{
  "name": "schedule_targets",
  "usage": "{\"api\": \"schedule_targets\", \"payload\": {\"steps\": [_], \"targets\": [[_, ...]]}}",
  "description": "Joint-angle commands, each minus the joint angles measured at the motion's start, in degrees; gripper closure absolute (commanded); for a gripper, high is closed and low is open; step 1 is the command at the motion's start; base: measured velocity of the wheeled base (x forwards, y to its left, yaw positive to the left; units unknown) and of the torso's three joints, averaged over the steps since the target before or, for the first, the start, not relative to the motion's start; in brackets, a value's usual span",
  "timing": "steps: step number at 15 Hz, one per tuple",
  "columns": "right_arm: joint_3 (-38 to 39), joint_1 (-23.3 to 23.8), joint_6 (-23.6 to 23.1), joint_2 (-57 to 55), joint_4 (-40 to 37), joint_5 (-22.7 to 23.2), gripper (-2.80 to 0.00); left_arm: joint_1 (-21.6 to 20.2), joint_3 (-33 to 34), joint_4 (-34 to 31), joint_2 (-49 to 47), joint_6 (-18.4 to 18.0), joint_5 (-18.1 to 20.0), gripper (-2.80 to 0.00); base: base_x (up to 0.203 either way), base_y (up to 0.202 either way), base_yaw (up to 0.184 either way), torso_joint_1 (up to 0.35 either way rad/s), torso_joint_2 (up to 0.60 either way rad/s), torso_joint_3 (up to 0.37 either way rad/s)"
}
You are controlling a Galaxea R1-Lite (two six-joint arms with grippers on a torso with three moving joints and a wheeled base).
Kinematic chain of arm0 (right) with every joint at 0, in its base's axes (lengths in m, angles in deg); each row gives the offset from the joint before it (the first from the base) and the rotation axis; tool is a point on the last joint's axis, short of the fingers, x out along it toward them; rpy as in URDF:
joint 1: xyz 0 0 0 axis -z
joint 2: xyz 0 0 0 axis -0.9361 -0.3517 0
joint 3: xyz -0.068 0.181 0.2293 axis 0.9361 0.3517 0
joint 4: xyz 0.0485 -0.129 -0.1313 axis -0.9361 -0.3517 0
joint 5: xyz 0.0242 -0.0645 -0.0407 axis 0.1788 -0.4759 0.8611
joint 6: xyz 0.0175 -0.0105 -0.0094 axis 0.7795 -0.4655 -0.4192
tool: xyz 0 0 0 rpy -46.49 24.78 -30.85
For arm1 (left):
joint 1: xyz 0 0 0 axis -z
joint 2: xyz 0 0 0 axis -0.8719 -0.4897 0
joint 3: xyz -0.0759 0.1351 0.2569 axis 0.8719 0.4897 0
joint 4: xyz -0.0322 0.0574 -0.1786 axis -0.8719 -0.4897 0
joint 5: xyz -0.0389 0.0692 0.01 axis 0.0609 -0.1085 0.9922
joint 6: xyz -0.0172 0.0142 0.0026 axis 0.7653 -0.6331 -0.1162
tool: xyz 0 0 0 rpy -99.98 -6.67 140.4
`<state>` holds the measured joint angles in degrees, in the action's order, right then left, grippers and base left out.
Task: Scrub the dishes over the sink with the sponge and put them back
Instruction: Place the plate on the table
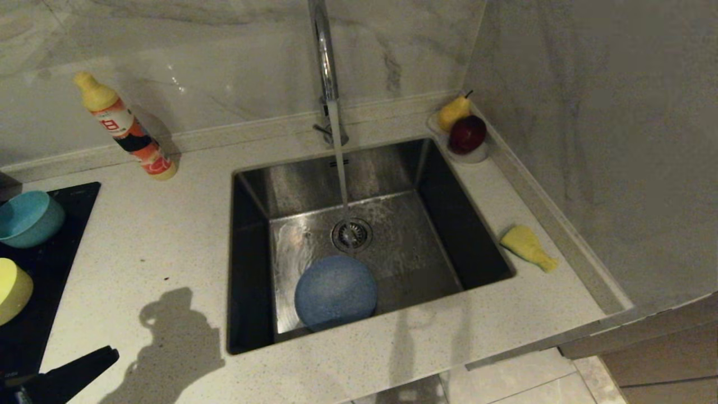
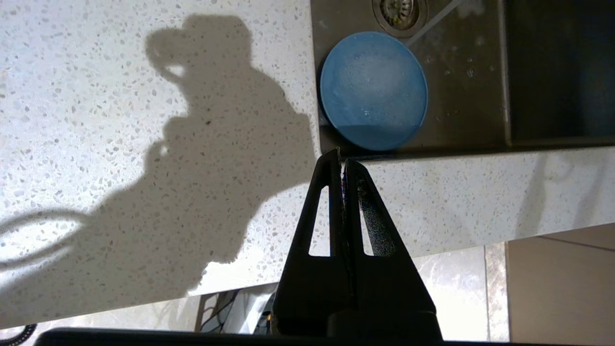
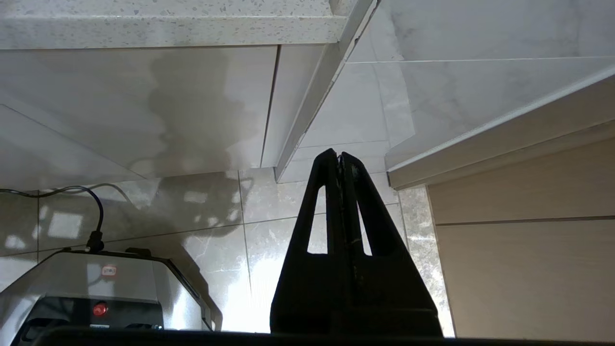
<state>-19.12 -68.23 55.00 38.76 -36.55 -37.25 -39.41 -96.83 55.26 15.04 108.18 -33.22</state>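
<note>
Evidently early stage. Teal bowl (image 1: 28, 217) and yellow bowl (image 1: 12, 290) sit on the dark mat (image 1: 53, 264) at far left, apparently not yet washed. Left claw (image 2: 342, 161) hangs low over the tabletop (image 1: 134, 247) edge, fingers pressed together, empty. Plate (image 1: 335, 292) lies in the sink (image 1: 255, 264) near the drain, tap (image 1: 325, 62) running. Sponge (image 1: 527, 247) rests untouched on the tabletop right of the sink. Right claw (image 3: 340, 163) parked below tabletop level, fingers together, empty. Remaining: scrubbing, returning all three.

Head cam: high, looking down on sink (image 1: 370, 235). Left wrist cam: low over counter (image 2: 120, 144), sharing the blue plate (image 2: 374, 90). Right wrist cam: below counter, facing floor
</note>
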Motion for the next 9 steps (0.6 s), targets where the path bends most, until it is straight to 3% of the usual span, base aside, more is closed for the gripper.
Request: {"api": "schedule_targets", "payload": {"steps": [1, 6, 9], "targets": [[0.0, 0.0, 0.1, -0.1, 0.0, 0.0, 0.0, 0.0, -0.3, 0.0, -0.1, 0.2, -0.1, 0.0, 0.0, 0.0, 0.0, 0.0, 0.0, 0.0], [0.4, -0.8, -0.1, 10.7, 0.7, 1.1, 0.0, 0.0, -0.4, 0.1, 0.0, 0.2, -0.1, 0.0, 0.0, 0.0, 0.0, 0.0, 0.0, 0.0], [2.0, -1.0, 0.8, 11.2, 1.6, 5.5, 0.0, 0.0, -1.6, 0.1, -0.5, 0.2, -0.1, 0.0, 0.0, 0.0, 0.0, 0.0, 0.0, 0.0]]}}
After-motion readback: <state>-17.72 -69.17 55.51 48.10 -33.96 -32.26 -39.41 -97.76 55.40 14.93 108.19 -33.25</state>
